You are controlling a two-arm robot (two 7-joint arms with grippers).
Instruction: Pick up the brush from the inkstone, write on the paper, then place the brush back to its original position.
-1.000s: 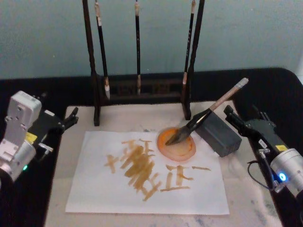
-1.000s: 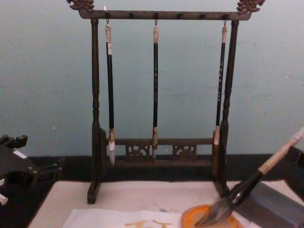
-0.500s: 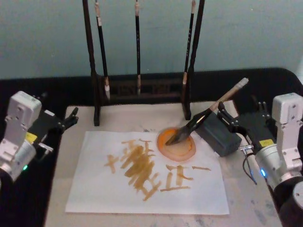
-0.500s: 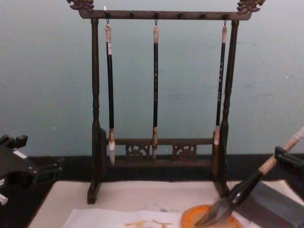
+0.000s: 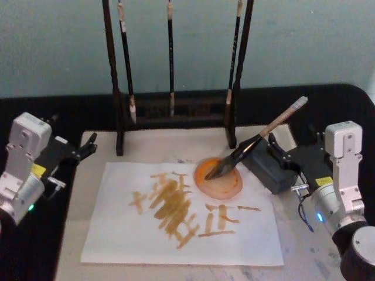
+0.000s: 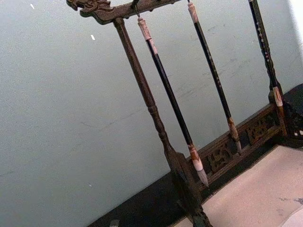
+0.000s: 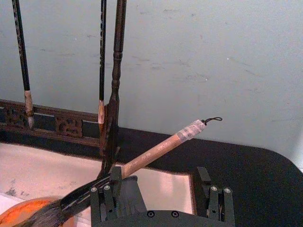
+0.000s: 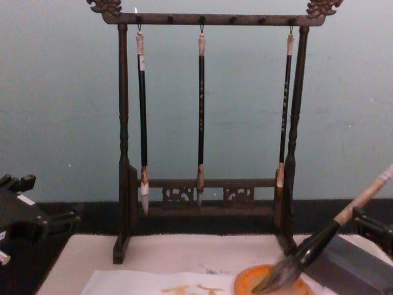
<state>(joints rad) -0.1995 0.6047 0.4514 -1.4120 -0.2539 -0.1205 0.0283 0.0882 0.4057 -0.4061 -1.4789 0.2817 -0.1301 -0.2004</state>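
Observation:
The brush [image 5: 258, 137] leans with its dark bristles in an orange dish [image 5: 220, 178] and its black lower section against the grey inkstone block [image 5: 272, 170]. Its pale handle points up to the right. The white paper [image 5: 176, 228] with orange-yellow strokes lies in front of the dish. My right gripper [image 5: 297, 146] is open, just right of the inkstone, with one finger [image 7: 106, 196] close to the brush handle [image 7: 156, 151] and nothing gripped. The left gripper [image 5: 88, 146] is parked at the mat's left edge.
A dark wooden rack [image 5: 176, 111] stands behind the paper with three thin brushes [image 8: 201, 110] hanging from it. A beige felt mat [image 5: 146, 146] lies under everything on the black table. A pale wall rises behind.
My right arm has swung in from the right and turned its wrist upright, so the open fingers now sit by the inkstone and brush. Brush and left arm have not moved.

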